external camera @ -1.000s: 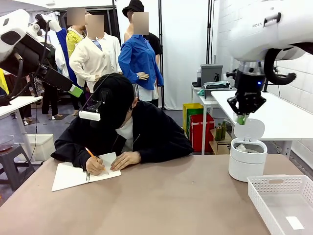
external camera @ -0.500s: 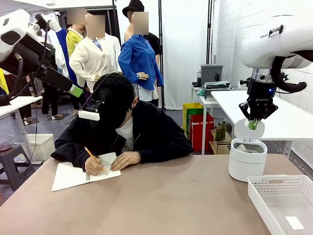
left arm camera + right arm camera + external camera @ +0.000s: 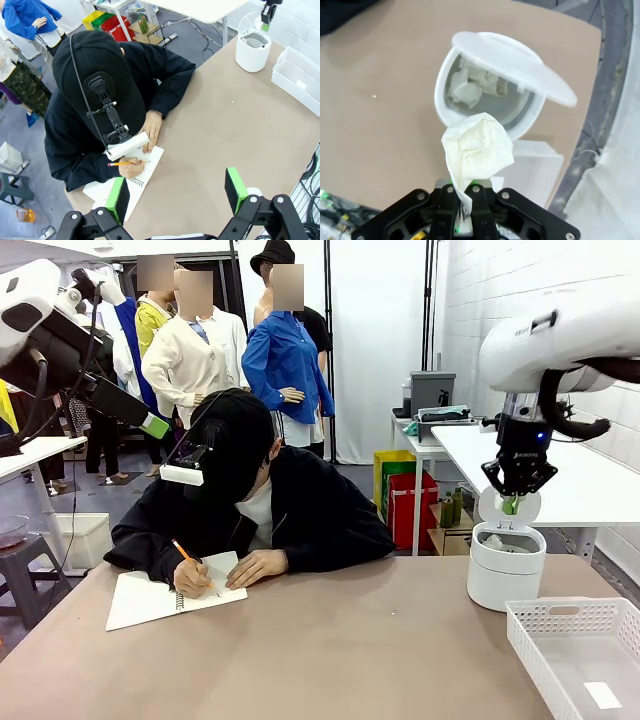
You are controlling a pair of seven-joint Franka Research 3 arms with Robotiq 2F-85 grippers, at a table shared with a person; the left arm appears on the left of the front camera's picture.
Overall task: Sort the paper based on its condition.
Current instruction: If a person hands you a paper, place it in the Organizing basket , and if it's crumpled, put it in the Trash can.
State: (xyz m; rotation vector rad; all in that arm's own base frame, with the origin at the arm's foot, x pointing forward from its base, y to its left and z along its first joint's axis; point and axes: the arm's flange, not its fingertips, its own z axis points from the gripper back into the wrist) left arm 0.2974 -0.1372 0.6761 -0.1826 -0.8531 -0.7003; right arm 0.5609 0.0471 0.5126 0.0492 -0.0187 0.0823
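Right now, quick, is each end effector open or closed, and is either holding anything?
Left end effector: open, empty.
Right end effector: closed on crumpled paper, above the open bin.

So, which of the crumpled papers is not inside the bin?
The crumpled paper pinched by the right end effector, hanging above the open bin. The other crumpled pieces lie inside the bin.

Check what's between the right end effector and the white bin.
The crumpled paper the right end effector is shut on: in the right wrist view it hangs over the open white bin, nothing else between.
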